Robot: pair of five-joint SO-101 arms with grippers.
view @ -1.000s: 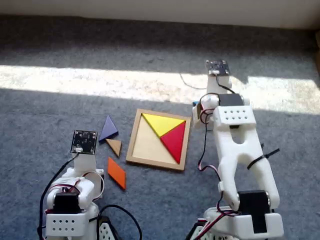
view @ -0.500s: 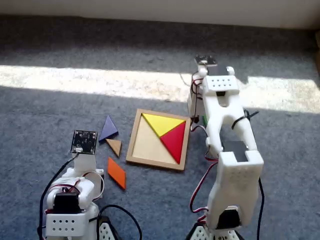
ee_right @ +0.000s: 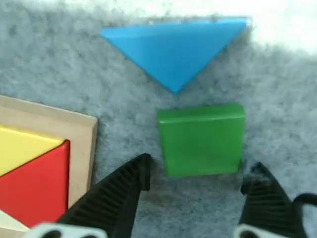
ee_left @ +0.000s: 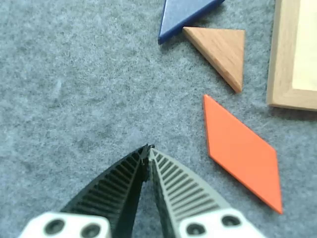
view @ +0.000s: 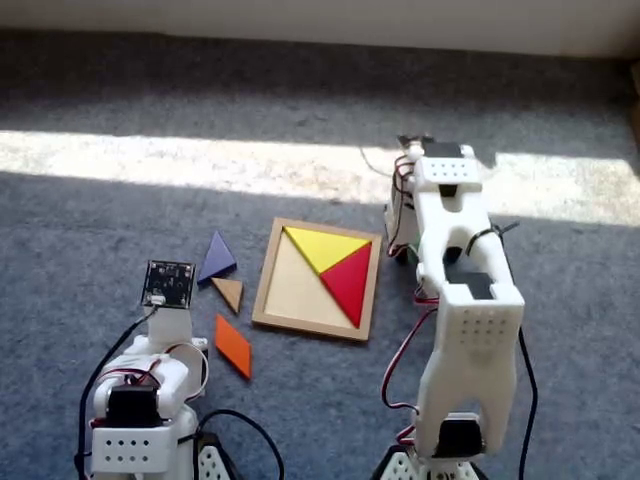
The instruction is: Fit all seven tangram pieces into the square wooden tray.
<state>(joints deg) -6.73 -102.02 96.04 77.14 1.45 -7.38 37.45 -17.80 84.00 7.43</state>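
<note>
Green tangram square (ee_right: pixel 200 140) lies inside the open right claw (ee_right: pixel 199 167), seemingly untouched; left claw (ee_left: pixel 148 149) closed.

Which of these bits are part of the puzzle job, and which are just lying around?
Part of the job: wooden tray, with yellow triangle and red triangle inside it; dark blue triangle, tan triangle, orange parallelogram, light blue triangle and green square, all loose outside it.
Just lying about: grey carpet, thin cable.
</note>
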